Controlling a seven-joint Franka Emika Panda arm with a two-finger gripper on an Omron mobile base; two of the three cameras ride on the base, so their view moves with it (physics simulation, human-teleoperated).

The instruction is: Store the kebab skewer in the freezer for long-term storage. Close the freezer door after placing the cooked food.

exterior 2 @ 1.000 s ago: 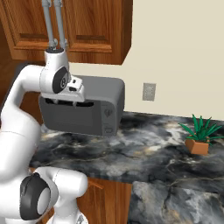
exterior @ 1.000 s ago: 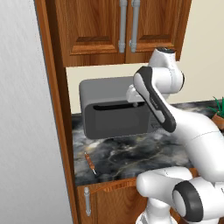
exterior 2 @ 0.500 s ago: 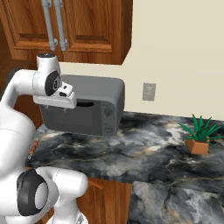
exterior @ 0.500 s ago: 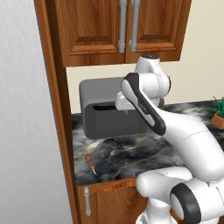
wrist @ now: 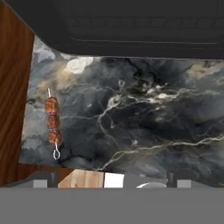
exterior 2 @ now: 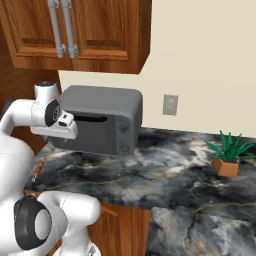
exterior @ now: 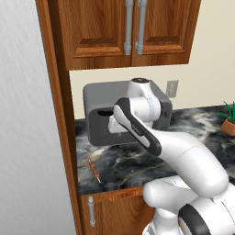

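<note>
The kebab skewer [wrist: 53, 124] lies on the dark marble counter [wrist: 144, 122] near its front left corner, close beside the wooden side panel [wrist: 13, 96], and the arm's wrist partly hides the grey toaster oven [exterior: 98, 110]. The fingers are spread wide and grasp nothing, their tips cut off at the hand view's bottom edge.

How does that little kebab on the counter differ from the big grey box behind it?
The kebab skewer is tiny and thin, while the toaster oven is a bulky box. The kebab skewer is reddish-brown chunks on a pale stick; the toaster oven is plain dark grey. The kebab skewer lies flat near the counter's front edge; the toaster oven stands upright further back, near the wall. Both rest on the same dark marble counter.
</note>
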